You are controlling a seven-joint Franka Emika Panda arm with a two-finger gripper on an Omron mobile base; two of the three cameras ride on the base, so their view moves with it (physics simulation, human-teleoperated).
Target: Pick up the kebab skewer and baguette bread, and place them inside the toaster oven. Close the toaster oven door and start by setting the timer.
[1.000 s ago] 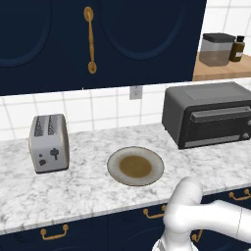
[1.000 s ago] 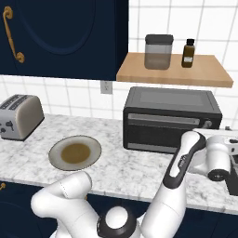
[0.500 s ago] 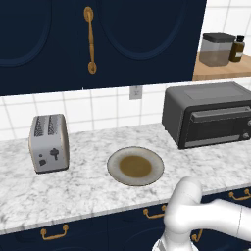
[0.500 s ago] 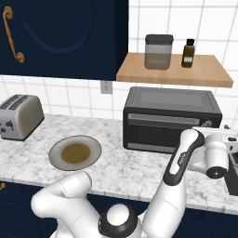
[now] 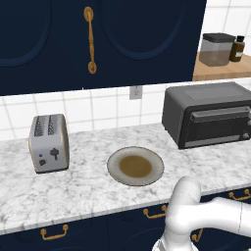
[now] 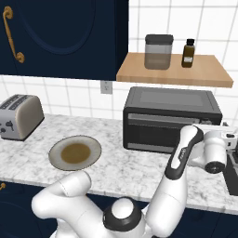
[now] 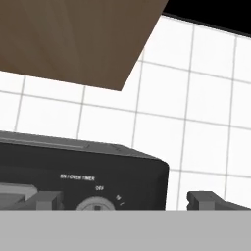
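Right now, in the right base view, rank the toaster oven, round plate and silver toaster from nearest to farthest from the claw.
1. The toaster oven, just left of the claw at the counter's right end.
2. The round plate, mid-counter, farther left.
3. The silver toaster, at the far left.

Both base views face counter from behind arm, sharing toaster oven (image 5: 208,114); hand view close at its front.

front of toaster oven (image 6: 172,118): open counter | above: wooden shelf (image 6: 174,69) close overhead | left: plate (image 6: 75,152)
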